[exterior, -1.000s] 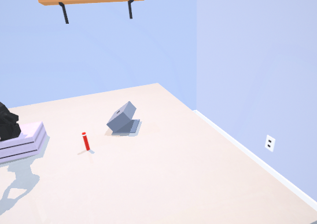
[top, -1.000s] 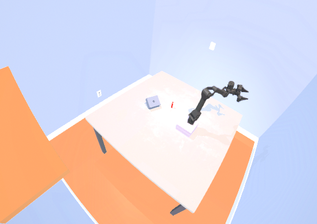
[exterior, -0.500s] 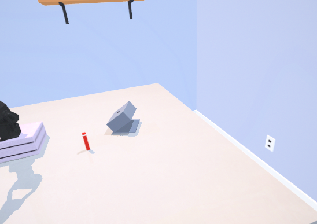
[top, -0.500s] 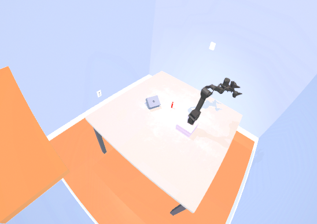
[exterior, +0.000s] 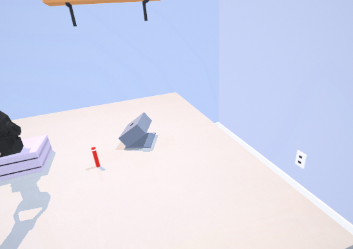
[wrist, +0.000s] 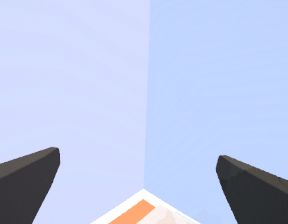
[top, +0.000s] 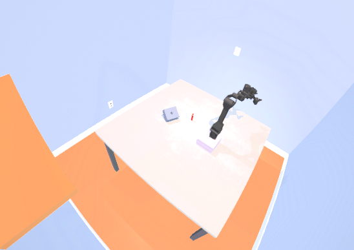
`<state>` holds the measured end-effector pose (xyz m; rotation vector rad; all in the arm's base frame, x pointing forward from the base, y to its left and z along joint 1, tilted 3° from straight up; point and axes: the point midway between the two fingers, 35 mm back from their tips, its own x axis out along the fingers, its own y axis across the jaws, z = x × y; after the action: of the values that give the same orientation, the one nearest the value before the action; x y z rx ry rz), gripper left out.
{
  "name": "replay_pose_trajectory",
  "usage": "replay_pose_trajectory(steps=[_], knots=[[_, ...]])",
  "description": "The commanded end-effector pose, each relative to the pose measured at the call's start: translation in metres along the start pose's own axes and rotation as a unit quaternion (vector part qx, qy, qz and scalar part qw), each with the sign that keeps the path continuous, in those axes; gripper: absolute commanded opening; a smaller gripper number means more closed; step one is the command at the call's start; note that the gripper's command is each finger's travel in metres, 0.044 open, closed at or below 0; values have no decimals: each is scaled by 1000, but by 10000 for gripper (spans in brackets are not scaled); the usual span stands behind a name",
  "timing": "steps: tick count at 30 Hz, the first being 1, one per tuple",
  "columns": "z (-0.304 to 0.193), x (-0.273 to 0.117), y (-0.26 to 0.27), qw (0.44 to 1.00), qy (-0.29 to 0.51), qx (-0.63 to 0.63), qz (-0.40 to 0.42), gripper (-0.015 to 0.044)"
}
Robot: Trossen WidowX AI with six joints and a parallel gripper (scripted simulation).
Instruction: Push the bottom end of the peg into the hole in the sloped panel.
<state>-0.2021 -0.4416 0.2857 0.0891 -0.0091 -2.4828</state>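
Your claw (top: 257, 97) (wrist: 139, 160) is spread, with nothing between its fingers. You have it raised, well apart from the lilac stand (top: 205, 145) (exterior: 40, 159). The red peg (top: 192, 117) (exterior: 96, 157) stands upright on the counter (top: 168, 158) (exterior: 193, 193), near that stand on its sloped-block (top: 168, 115) (exterior: 136, 132) side, well apart from your claw. Your wrist view shows walls between the fingertips; the peg lies outside it.

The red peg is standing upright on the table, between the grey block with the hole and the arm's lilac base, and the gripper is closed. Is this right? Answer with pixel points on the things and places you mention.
Not quite: the gripper (top: 258, 101) (wrist: 139, 160) is open, as the wrist view shows. The rest is right.
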Motion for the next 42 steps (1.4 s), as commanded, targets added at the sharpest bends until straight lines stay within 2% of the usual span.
replay_pose_trajectory(steps=[1,19,42], knots=[[-12,-11,23,999,22,-7,36,440],[-71,-85,118,970,122,-80,193,440],[-133,-201,178,902,214,-170,333,440]])
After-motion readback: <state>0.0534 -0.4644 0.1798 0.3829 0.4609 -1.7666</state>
